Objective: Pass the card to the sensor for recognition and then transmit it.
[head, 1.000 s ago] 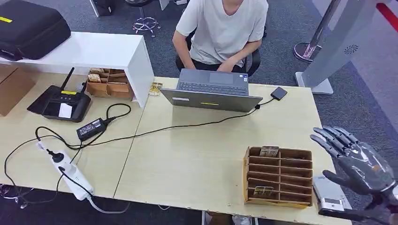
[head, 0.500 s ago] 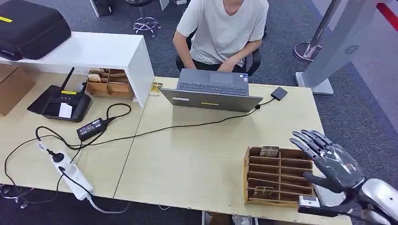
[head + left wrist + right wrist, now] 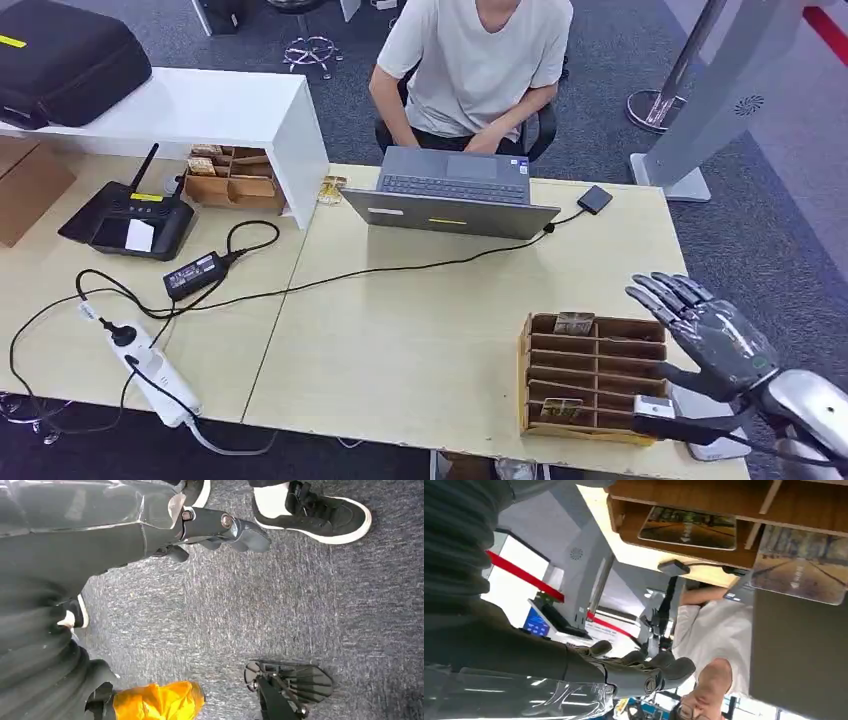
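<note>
Hovering at the near right corner of the counter, the right hand is spread wide and carries nothing, poised just beside the wooden slotted rack. The task looks barely begun: no card is lifted yet, and the presenting to the sensor and handing over both remain. A card stands upright in the rack's nearest slot, another card in the farthest; in the right wrist view they are thin rectangles printed with a brownish scene. Which device is the sensor cannot be told. The left hand hangs over grey carpet, fingers extended, holding nothing.
</note>
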{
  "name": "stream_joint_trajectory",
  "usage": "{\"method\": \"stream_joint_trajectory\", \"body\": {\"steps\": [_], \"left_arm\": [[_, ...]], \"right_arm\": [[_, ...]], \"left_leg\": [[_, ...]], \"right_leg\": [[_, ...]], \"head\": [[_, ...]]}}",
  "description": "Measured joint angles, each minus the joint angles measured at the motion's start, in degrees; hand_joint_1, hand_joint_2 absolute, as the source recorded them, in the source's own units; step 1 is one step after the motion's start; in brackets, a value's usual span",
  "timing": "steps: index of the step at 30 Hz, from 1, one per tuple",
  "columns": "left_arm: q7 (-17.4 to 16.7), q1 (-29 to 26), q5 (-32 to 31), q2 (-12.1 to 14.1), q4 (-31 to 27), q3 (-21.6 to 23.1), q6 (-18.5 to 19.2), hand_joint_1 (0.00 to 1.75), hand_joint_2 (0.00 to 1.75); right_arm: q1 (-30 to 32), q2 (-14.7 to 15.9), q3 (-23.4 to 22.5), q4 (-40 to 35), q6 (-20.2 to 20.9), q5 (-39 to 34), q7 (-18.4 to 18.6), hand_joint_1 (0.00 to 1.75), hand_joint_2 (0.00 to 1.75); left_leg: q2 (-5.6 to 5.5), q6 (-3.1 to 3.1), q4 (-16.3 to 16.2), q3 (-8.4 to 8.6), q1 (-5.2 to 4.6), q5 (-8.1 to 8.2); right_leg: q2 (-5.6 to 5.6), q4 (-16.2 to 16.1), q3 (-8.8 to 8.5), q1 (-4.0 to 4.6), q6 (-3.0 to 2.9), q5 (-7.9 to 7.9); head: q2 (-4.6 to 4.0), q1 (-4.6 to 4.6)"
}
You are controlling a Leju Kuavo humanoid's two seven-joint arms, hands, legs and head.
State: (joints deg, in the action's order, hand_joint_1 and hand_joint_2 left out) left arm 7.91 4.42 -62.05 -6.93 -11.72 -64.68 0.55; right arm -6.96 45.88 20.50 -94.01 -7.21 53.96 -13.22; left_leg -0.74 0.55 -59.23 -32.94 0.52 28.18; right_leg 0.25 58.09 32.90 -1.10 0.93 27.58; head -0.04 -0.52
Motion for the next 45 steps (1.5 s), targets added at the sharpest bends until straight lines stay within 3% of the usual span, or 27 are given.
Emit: {"method": "stream_joint_trajectory", "body": {"steps": [15, 28, 32, 35, 40, 45], "left_arm": [[0.0, -0.02, 0.46, 0.0, 0.0, -0.94, -0.09, 0.0, 1.75], [0.0, -0.02, 0.87, 0.0, 0.0, -1.77, -0.11, 0.0, 1.75], [0.0, -0.01, 0.9, -0.07, 0.0, -2.12, -0.22, 0.0, 1.75], [0.0, -0.06, 0.98, -0.2, 0.0, -2.36, -0.39, 0.0, 1.75], [-0.11, -0.05, 1.14, -0.33, 0.0, -2.8, -0.72, 0.0, 1.75], [-0.11, -0.04, 1.27, -0.37, 0.0, -3.04, -0.74, 0.0, 1.75]], "right_arm": [[-0.38, 1.42, 1.16, -0.79, 1.38, -0.57, 0.96, 0.0, 1.75], [3.68, 0.88, 1.31, -2.38, 0.13, -0.44, 0.78, 0.0, 1.75], [4.94, -1.95, 1.25, -2.16, -5.14, 3.5, 2.76, 0.0, 1.75], [5.77, -4.35, 1.33, -1.77, -6.89, 7.98, 6.47, 0.0, 1.75], [5.89, -5.99, 1.46, -1.2, -4.55, 12.5, 11.52, 0.0, 1.75], [5.04, -6.78, 2.05, -0.59, -3.24, 13.99, 13.64, 0.0, 1.75]], "left_leg": [[0.0, 0.0, 0.0, 0.01, 0.0, 0.0], [0.0, 0.0, 0.0, 0.0, 0.0, 0.0], [0.0, 0.0, 0.0, 0.01, 0.02, 0.0], [0.0, 0.0, 0.0, 0.01, 0.03, 0.0], [0.01, 0.0, 0.0, -0.01, 0.03, 0.0], [0.01, 0.0, 0.0, -0.01, 0.03, 0.0]], "right_leg": [[0.0, 0.0, 0.0, 0.0, 0.0, 0.0], [0.0, 0.0, 0.0, 0.0, 0.0, 0.0], [0.0, 0.0, 0.0, 0.02, 0.0, 0.0], [0.0, 0.0, 0.0, 0.03, 0.0, 0.0], [0.0, 0.0, 0.0, 0.02, 0.0, 0.0], [0.0, 0.0, 0.0, 0.02, 0.0, 0.0]], "head": [[0.0, 0.0], [0.0, 0.0], [0.0, 0.0], [0.0, 0.02], [0.0, 0.0], [0.0, -0.02]]}}
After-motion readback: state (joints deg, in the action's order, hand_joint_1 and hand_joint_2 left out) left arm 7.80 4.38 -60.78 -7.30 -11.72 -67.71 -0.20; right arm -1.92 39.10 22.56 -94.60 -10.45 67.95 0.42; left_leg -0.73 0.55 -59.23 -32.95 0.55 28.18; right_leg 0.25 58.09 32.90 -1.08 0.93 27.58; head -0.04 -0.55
